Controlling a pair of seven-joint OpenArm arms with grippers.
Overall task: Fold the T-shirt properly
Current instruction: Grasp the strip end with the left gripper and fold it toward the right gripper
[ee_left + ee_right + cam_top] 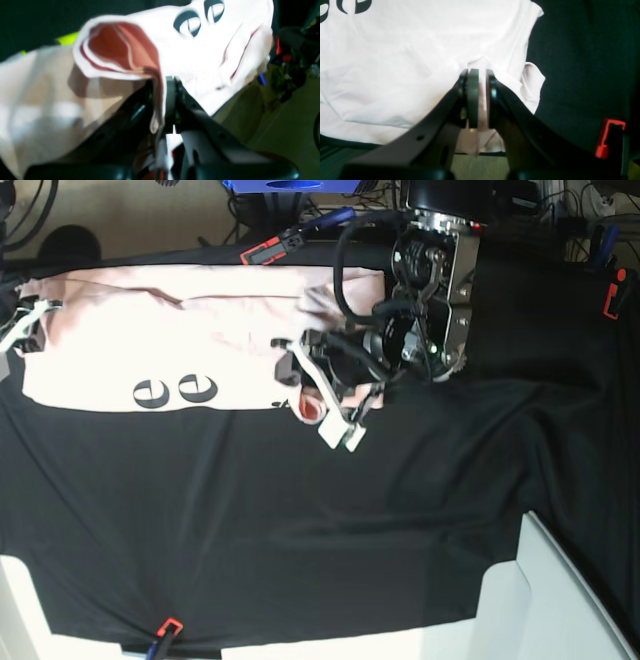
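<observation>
The pale pink T-shirt (180, 330) lies folded into a long band across the far left of the table, with black lettering (175, 392) along its near edge. My left gripper (318, 395) is at the band's right end. In the left wrist view it (163, 105) is shut on a fold of the T-shirt (200, 55) beside the open collar (112, 50), and the cloth is lifted. My right gripper (25, 325) is at the band's left end. In the right wrist view it (481, 97) is shut on the T-shirt's (407, 62) edge.
A black table cloth (300, 520) covers the table, held by red clips (262, 252) (612, 298) (165, 628) at its edges. A white box (560, 600) stands at the near right corner. The left arm's body and cables (430, 300) rise behind the shirt's right end.
</observation>
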